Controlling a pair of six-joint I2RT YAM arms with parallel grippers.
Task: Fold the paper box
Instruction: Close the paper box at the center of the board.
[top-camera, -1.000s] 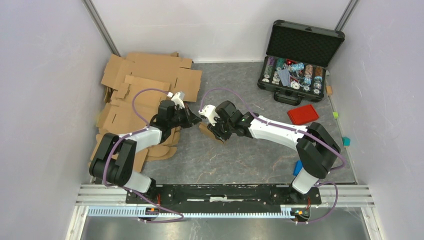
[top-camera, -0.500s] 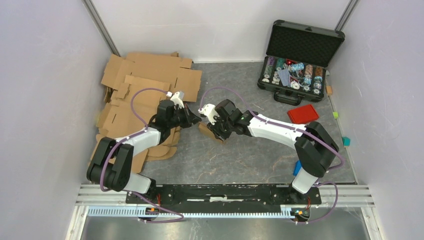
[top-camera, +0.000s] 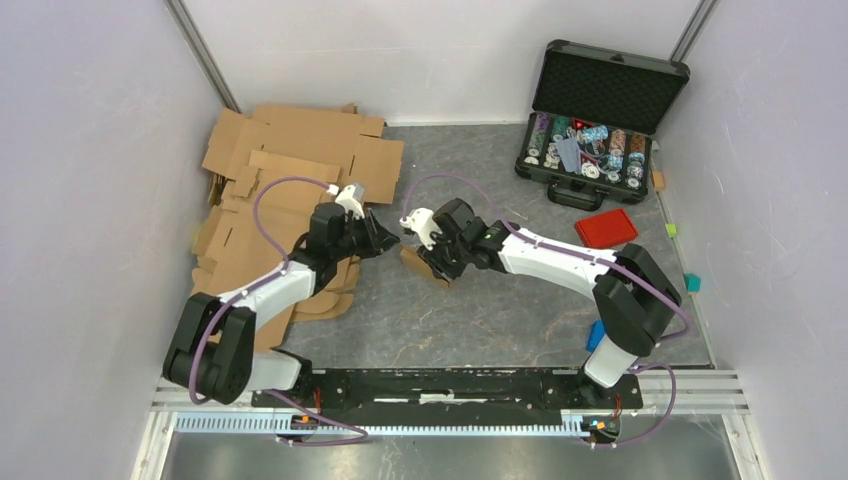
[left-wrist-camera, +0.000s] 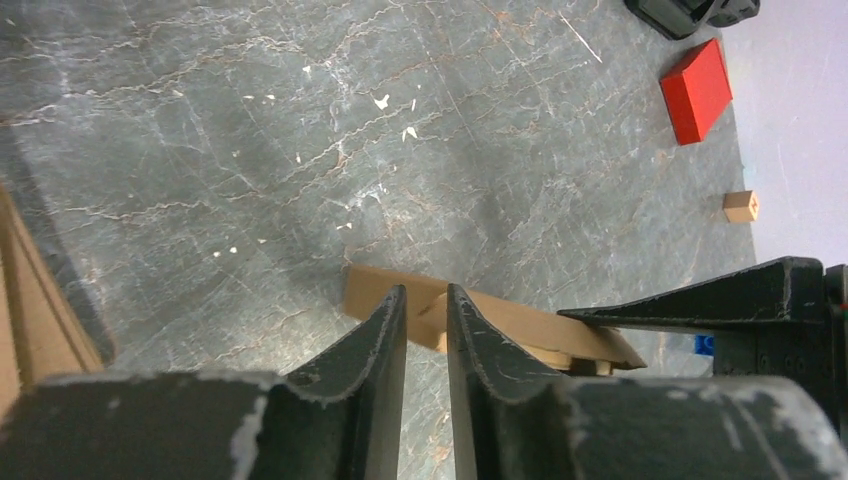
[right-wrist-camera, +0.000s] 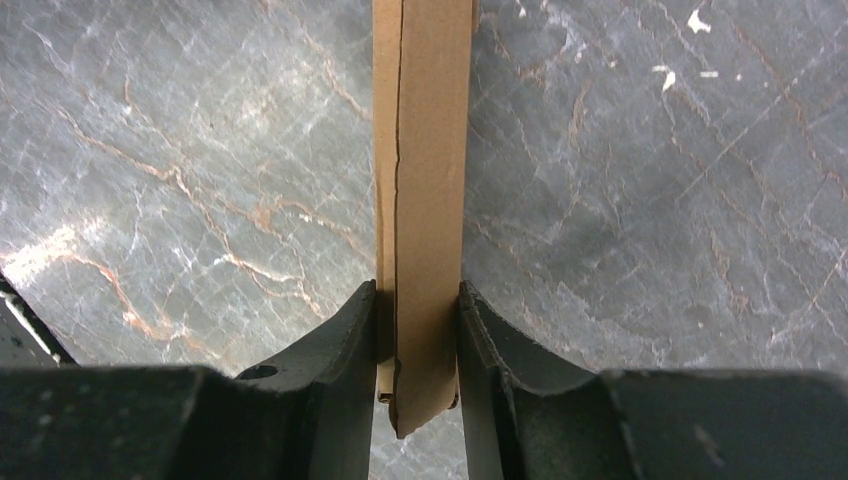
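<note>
A: Where was the paper box (top-camera: 420, 264)?
B: Mid-counter (top-camera: 480, 310), well in from the near edge, between the two arms. The right pincer (right-wrist-camera: 418, 292) was clamped on it, with both fingers (right-wrist-camera: 330, 340) pressed flat against a doubled wall, edge-on to its wrist camera.
A: Left side?
B: The left pincer (left-wrist-camera: 425, 295) had its fingers a slit apart. The tips were right at the box's flap, with nothing visibly pinched between them.
A: Handling?
B: My read: light, thin brown card. Stiff across a panel, floppy at the creases. Dry, so not slippery, but it would kink or crush under a hard squeeze. Too light to stay put alone, so one pincer had to anchor it.
A: Grip point?
B: I'd take a flap near its free edge, away from the crease, with the anchor on the doubled wall.
A: Clutter beyond?
B: Loose cardboard sheets (top-camera: 290, 170) ran along the left edge to the far-left corner. The red lid (top-camera: 606, 229) lay toward the right edge, and the open black case (top-camera: 600, 110) sat at the far-right corner. Both were well apart from the box.
</note>
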